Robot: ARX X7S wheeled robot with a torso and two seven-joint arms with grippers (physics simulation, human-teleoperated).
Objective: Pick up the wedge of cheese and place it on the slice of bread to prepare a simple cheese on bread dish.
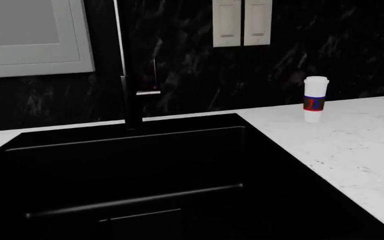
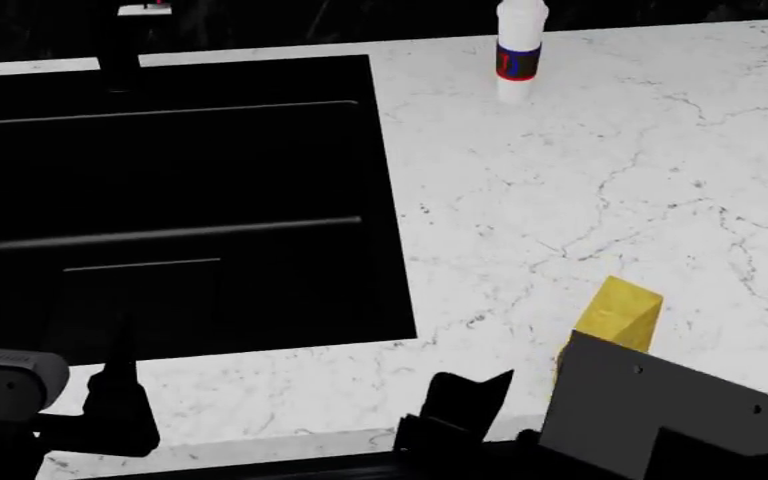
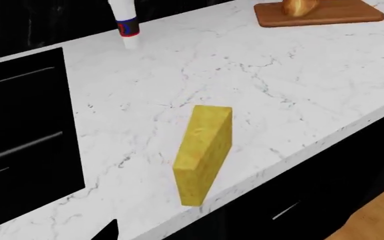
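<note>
The wedge of cheese is a bright-yellow block standing on edge on the white marble counter, near its front edge; it also shows in the head view. The slice of bread lies on a reddish-brown cutting board far along the counter, cut off by the frame edge. My right gripper hangs over the counter's front edge, short of the cheese and to its left, with its fingers apart and empty. One fingertip shows in the right wrist view. My left gripper is low by the sink's front edge.
A black sink with a black faucet takes up the left of the counter. A white cup with a red and blue band stands at the back, also in the left wrist view. A dark wall is behind.
</note>
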